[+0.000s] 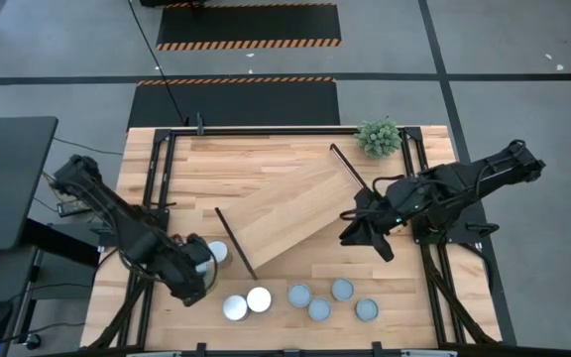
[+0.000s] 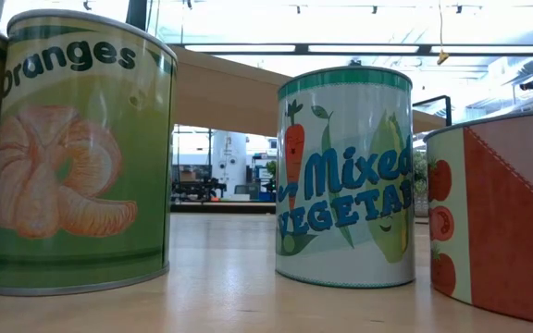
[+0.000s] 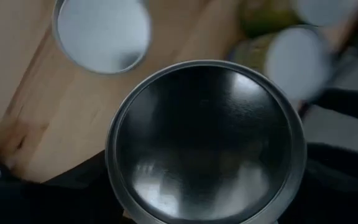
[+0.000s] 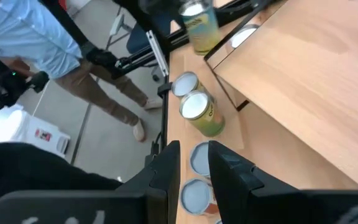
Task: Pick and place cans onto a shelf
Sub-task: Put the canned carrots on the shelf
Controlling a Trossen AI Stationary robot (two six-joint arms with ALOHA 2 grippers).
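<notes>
Much is cut off in the low view: an oranges can (image 2: 77, 153), a mixed vegetables can (image 2: 345, 176) and a tomato can (image 2: 498, 213) fill it, and neither arm shows there. In the left wrist view a dark, shiny can top (image 3: 207, 140) takes up most of the picture, so the fingers themselves are partly hidden behind it; other cans beyond it are blurred. From above, the left gripper (image 1: 194, 273) sits at the bench's (image 1: 295, 159) front left corner, and its jaws stand wide around a can (image 1: 202, 258), though whether that can is lifted off the bench I cannot tell. A white-topped can (image 1: 217, 252) stands just beside it, close to the near end bar of the shelf (image 1: 290, 208). The shelf lies slantwise across the middle of the bench. Two pale-topped cans (image 1: 247, 302) stand close together near the front edge, and four blue-grey-topped cans (image 1: 331, 298) cluster to their right. The right gripper (image 1: 365, 230) hangs over the bench beside the shelf's right end, its jaws (image 4: 191, 168) close together with only a narrow gap, holding nothing. A small green plant (image 1: 379, 137) stands at the far right corner. Beyond the bench, the right wrist view catches a person (image 4: 48, 43) in a light blue shirt, partly cut off.
</notes>
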